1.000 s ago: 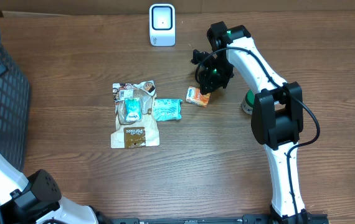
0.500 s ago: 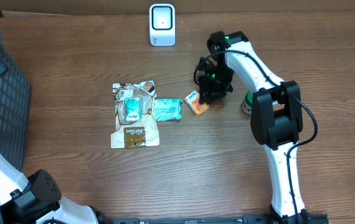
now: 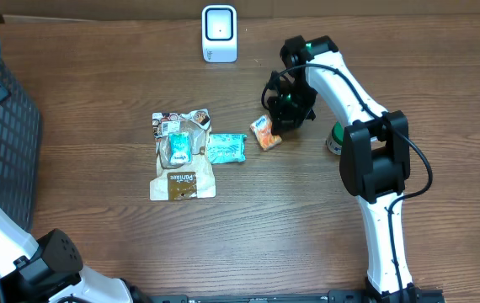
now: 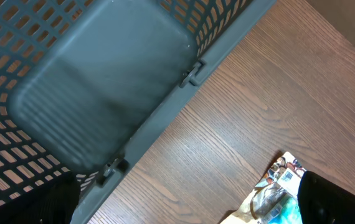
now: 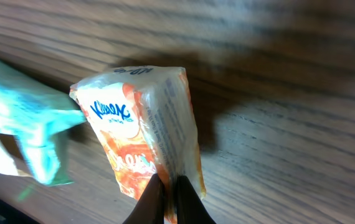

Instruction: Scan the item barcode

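Note:
An orange Kleenex tissue pack (image 3: 263,134) sits tilted on the wooden table, right of centre. My right gripper (image 3: 279,118) is shut on it. In the right wrist view the two dark fingertips (image 5: 154,198) pinch the pack's (image 5: 137,127) crimped edge, and the right gripper (image 5: 170,186) holds it edge-up over the wood. The white barcode scanner (image 3: 219,34) stands at the back of the table. My left gripper (image 4: 187,211) is open and holds nothing, hovering by the grey basket (image 4: 103,93) at the left.
A teal packet (image 3: 226,148) and a brown snack bag (image 3: 181,157) lie left of the orange pack. A green-and-white container (image 3: 333,140) stands beside the right arm. The grey basket (image 3: 4,143) fills the left edge.
My right gripper has closed on the orange pack's edge. The pack, flat a second ago, has been tipped up and shifted slightly. The left arm has not moved.

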